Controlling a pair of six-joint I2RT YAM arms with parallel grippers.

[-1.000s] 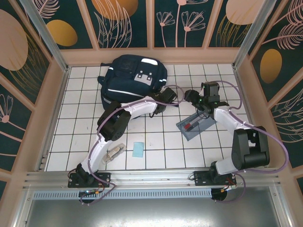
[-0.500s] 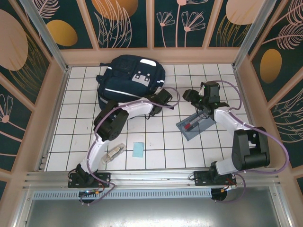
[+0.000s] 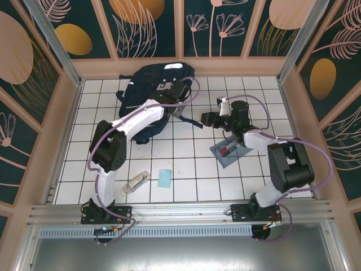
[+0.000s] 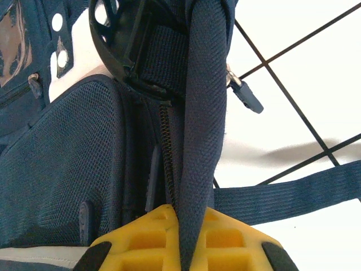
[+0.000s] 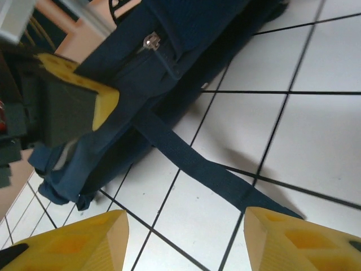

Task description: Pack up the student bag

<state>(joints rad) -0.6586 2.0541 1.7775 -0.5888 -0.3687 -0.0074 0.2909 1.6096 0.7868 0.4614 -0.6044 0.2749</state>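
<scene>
The left arm reaches far over the counter (image 3: 186, 164) in a long bend, up to the student bag (image 3: 141, 82), and its wrist is at the bag's right side. The left claw (image 4: 186, 248) is closed tight on a dark navy strap (image 4: 203, 113) of the bag; the webbing runs up from between the yellow fingers. The right arm is folded lower and points toward the bag. The right claw (image 5: 186, 243) stands just right of the bag, its jaws apart with nothing between them, a loose strap of the bag and white tile below.

The student bag is at the far edge of the counter, against the back wall. It is dark navy, with a white stripe (image 3: 172, 66) on top and a mesh side panel (image 4: 67, 158). The loose strap (image 5: 192, 158) hangs above the tiles, running out from the bag.
</scene>
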